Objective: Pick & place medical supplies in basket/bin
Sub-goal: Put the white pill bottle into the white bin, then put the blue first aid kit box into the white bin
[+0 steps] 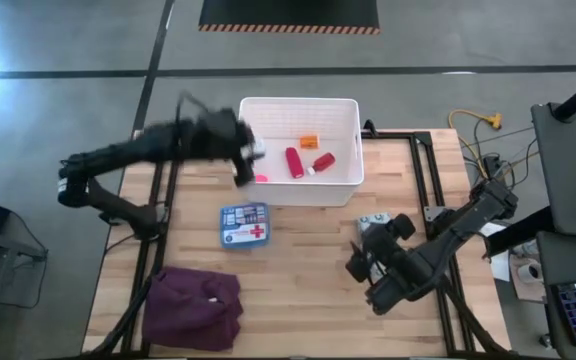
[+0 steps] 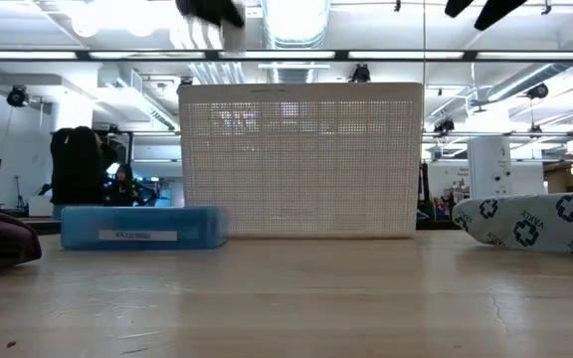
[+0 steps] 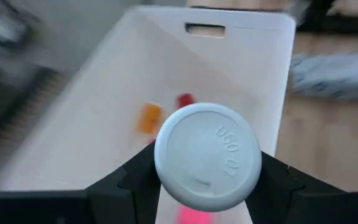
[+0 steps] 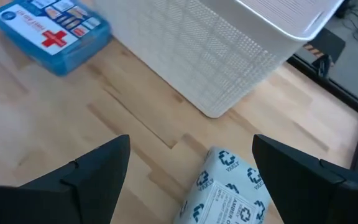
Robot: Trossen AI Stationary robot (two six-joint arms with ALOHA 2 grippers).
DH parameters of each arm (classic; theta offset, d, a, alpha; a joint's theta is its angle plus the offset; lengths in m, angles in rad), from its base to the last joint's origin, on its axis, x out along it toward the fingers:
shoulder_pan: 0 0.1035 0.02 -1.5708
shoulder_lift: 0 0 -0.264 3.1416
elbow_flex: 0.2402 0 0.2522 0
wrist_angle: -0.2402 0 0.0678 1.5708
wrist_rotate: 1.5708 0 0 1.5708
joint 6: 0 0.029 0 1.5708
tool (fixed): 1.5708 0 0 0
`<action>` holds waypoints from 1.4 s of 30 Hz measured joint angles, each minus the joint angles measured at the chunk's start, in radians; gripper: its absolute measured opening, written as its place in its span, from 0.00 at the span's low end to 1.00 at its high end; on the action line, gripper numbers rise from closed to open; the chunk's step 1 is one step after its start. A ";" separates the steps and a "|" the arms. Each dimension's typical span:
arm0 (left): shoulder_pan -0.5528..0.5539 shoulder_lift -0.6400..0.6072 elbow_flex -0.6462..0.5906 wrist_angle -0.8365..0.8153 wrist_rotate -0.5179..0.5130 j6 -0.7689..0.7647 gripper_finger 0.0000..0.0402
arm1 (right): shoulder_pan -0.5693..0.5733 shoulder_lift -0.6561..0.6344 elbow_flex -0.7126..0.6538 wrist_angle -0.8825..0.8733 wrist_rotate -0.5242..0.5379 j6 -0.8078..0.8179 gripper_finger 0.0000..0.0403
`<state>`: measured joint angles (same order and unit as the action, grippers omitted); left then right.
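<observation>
Three small red and orange items lie in the basket (image 1: 299, 103), the left gripper (image 1: 251, 160) pinches a white-capped bottle (image 3: 207, 155) over its 8 o'clock corner, and the box (image 1: 244, 225), at the basket's 7 o'clock, and the packet (image 1: 372, 222), at 5 o'clock beneath the spread right gripper (image 4: 191, 165), remain outside on the table (image 1: 308, 290).

One basket (image 1: 340, 111), one blue box (image 1: 244, 226), one packet (image 1: 373, 222)

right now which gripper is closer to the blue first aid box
Left. The left gripper is above the basket's near-left corner, just beyond the blue box, holding a white-capped bottle. The right gripper hangs farther off, by the patterned packet.
</observation>
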<state>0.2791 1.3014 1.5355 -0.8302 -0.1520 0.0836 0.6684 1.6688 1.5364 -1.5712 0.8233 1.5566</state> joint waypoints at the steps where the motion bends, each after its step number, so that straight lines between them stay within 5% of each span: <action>1: 0.089 -0.005 -0.015 0.010 0.133 -0.013 0.42 | -0.008 0.000 -0.005 0.000 0.000 0.008 0.82; 4: 0.297 -0.006 -0.080 0.066 0.402 -0.040 0.42 | -0.032 0.000 -0.019 0.000 -0.001 0.041 0.82; 7: 0.412 0.011 -0.154 0.159 0.485 -0.033 0.42 | -0.053 0.000 -0.029 0.000 -0.001 0.088 0.82; 12: 0.446 0.042 -0.248 0.332 0.586 -0.007 0.42 | -0.083 0.000 -0.041 0.000 -0.011 0.151 0.82; 20: 0.447 0.099 -0.304 0.340 0.551 0.080 0.45 | -0.139 0.000 -0.042 0.003 -0.017 0.168 0.82; 32: 0.439 0.021 -0.205 0.254 0.551 0.001 0.76 | -0.202 -0.005 -0.042 0.014 -0.090 0.009 0.82; 38: 0.435 -0.103 -0.152 -0.118 0.549 0.077 0.77 | -0.202 -0.057 -0.042 0.020 -0.091 -0.043 0.82; 42: 0.428 -0.185 -0.237 -0.307 0.503 0.072 0.77 | -0.202 -0.107 -0.060 0.084 -0.091 -0.115 0.82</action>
<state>0.7067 1.1166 1.2987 -1.1370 0.3511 0.1556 0.4664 1.5621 1.4766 -1.4877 0.7325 1.4413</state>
